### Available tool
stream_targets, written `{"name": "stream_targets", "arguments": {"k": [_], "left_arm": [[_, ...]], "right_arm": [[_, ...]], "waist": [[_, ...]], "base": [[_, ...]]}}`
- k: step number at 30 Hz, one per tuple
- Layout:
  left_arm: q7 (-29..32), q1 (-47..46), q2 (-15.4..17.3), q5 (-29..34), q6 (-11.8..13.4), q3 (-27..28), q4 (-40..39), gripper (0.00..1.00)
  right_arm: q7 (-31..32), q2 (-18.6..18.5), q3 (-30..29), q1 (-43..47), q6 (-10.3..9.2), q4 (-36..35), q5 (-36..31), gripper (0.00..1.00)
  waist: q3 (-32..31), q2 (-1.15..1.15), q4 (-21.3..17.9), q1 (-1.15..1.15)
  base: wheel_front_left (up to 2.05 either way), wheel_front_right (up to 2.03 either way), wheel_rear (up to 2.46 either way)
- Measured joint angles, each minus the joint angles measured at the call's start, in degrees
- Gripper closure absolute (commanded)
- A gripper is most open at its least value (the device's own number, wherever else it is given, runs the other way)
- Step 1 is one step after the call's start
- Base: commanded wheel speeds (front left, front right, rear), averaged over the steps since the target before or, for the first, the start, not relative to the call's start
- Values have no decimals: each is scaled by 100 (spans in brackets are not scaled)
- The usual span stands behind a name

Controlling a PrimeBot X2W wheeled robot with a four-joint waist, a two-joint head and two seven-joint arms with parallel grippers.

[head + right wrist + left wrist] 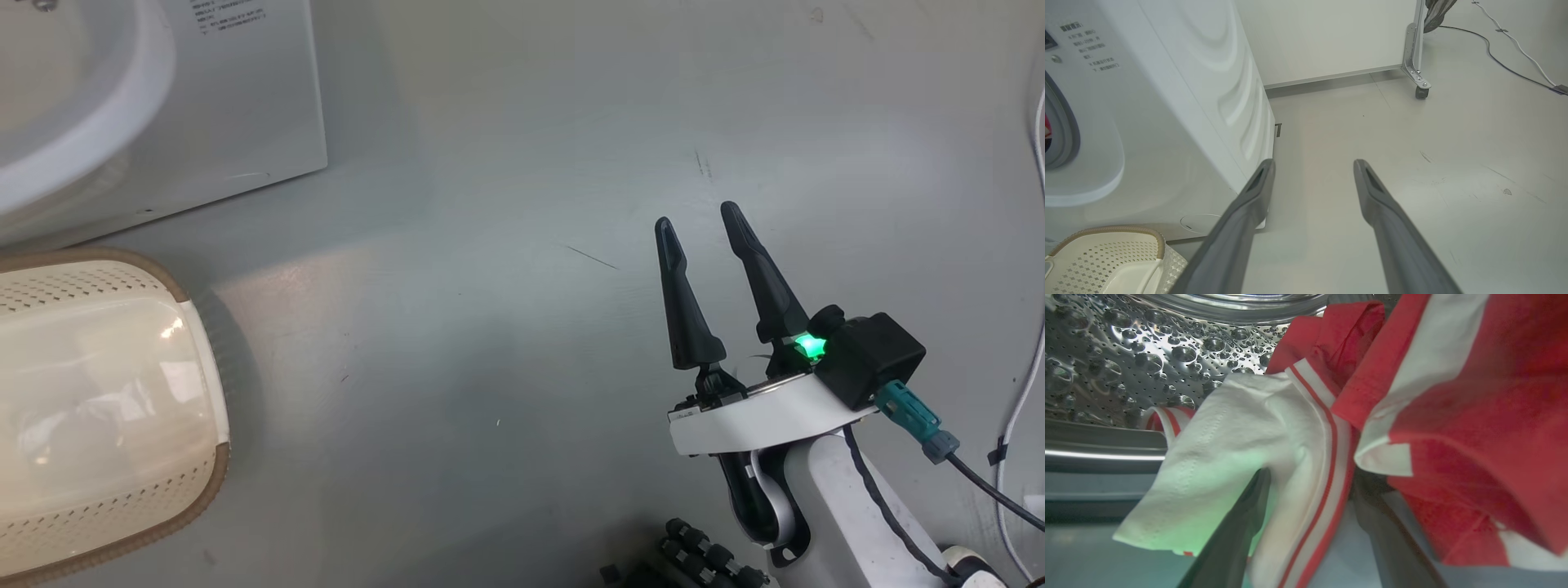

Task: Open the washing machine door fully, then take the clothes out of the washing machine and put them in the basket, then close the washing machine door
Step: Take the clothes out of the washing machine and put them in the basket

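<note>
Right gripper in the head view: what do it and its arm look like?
The right gripper has two long, tapering black fingers on a white wrist ring. A green light glows beside a black box; a teal plug leads into a dark cable. The forearm is white.

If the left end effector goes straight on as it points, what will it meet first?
The red and white striped fabric clothes, right at its fingertips, probably touching them; the perforated steel drum lies behind.
</note>
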Motion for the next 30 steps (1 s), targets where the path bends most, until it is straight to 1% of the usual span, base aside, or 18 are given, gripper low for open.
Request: {"name": "stream_targets", "arguments": {"k": [1,4,7,8,16,22,24,25,27,28,30], "left_arm": [[-4,-30,-11,-1,-1,0,26,100],[-90,-100,-86,-1,-52,-49,105,100],[-230,-160,-182,-1,-53,-96,181,100],[-265,-177,-200,-1,-53,-101,229,100],[-646,-247,-336,-11,-43,-79,644,100],[-1126,-244,-758,-174,-35,-62,868,100],[-1207,-238,-817,-196,-52,-67,896,100],[-1384,-225,-925,-220,-76,-76,936,100],[-1563,-175,-1014,-220,-155,-97,987,100],[-1563,-175,-1014,-220,-155,-97,987,100],[-1792,8,-1144,-263,-218,-136,1083,100]], "right_arm": [[0,0,0,-4,-1,1,-9,0],[0,0,0,-27,-5,7,-10,0],[0,0,-3,-81,-16,33,-10,0],[0,1,-4,-93,-48,41,-10,0],[0,0,-76,-113,-47,147,-71,0],[0,1,-157,-114,-45,258,-144,0],[0,0,-179,-114,-44,286,-169,0],[0,0,-229,-114,-41,352,-219,0],[0,-1,-268,-114,-40,401,-269,0],[0,-1,-268,-114,-40,401,-269,0],[0,-1,-350,-114,-40,433,-270,0]], "waist": [[5,0,7,0],[15,0,29,0],[9,0,55,0],[-1,0,64,0],[-172,0,152,0],[-403,0,254,0],[-451,0,276,0],[-550,0,321,0],[-659,0,371,0],[-659,0,371,0],[-837,0,452,0]], "base": [[0,0,0],[0,0,0],[0,0,0],[0,0,0],[0,0,0],[0,0,0],[0,0,0],[0,0,0],[0,0,0],[0,0,0],[0,0,0]]}}
